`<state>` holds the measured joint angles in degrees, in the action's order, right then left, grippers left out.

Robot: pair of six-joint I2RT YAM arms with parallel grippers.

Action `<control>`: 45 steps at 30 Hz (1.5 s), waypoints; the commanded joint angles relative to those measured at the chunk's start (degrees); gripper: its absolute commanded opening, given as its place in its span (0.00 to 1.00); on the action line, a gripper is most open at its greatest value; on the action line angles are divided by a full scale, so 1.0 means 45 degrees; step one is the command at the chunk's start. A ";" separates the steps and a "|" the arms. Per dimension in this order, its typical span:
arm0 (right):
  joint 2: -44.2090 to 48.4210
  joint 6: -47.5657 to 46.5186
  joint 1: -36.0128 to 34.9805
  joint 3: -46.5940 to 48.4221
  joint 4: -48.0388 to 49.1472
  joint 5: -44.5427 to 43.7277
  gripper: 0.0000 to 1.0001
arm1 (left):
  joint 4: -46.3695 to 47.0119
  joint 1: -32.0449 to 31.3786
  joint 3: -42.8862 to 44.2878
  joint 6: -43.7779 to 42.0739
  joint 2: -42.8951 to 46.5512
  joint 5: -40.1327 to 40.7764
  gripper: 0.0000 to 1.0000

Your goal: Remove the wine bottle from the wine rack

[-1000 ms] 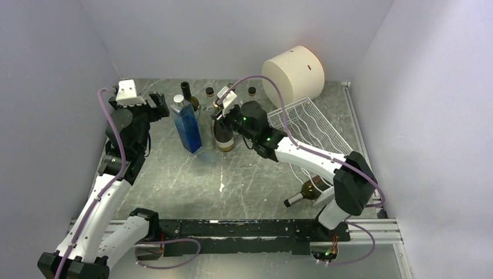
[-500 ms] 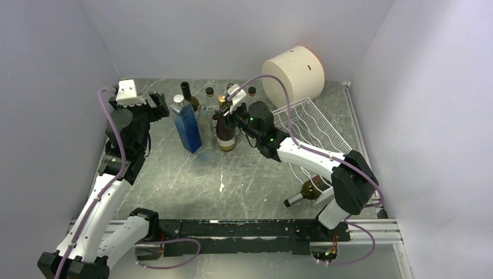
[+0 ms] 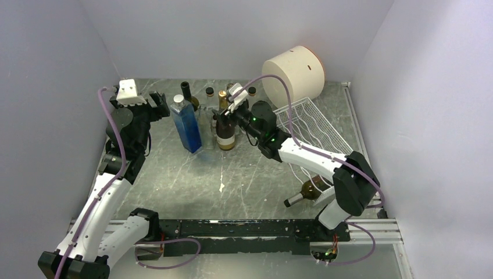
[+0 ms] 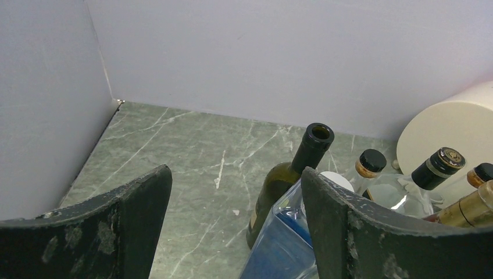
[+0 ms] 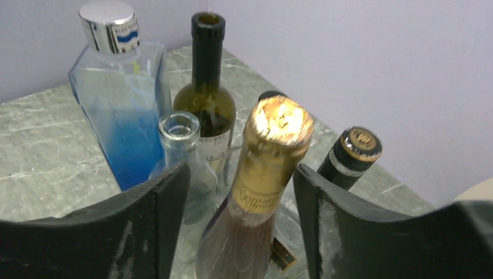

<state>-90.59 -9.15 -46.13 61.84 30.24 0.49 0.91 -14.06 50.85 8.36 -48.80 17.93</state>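
Gold-foil-topped bottle (image 5: 273, 145) stood upright on the table (image 3: 244, 174), untouched between the parted jaws of my right gripper (image 5: 239, 171), while a dark wine bottle (image 3: 307, 190) lay neck-leftward at the near end of the wine rack (image 3: 317, 125), back by that arm's base and well apart from my wide-open left gripper (image 4: 235, 174).

Grey-green marbled table (image 3: 244, 174) holding a blue square bottle (image 3: 187, 125) among other upright bottles (image 3: 225, 132), a cream cylinder (image 3: 292, 72) and a white wire wine rack (image 3: 308, 119).
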 commanded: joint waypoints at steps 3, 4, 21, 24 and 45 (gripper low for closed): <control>0.0783 -0.0535 0.0065 0.0975 0.0022 -0.0336 0.85 | 0.0128 0.0079 0.0362 0.0042 0.0062 -0.0205 0.86; 0.0922 -0.0551 0.0071 0.0958 -0.0220 -0.0487 0.90 | 0.0130 0.0079 0.0370 0.0025 0.0045 -0.0163 0.86; 0.6786 -0.6422 0.0030 -0.0526 -1.1781 0.0815 1.00 | 0.0029 0.0080 0.0423 0.0265 0.0043 -0.0447 0.86; 0.7555 -0.6905 -0.0014 -0.0886 -1.4003 0.1376 1.00 | 0.0071 0.0079 0.0390 0.0291 0.0028 -0.0550 0.86; 0.8098 -0.9958 -0.2096 -0.4689 -1.9859 -0.0302 0.94 | -0.0028 0.0079 0.0449 0.0384 -0.0397 -0.0612 0.86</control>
<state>-51.90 -51.29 -54.17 40.69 -58.24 2.85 0.49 -13.96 50.96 9.72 -50.70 16.19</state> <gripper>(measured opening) 0.963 0.858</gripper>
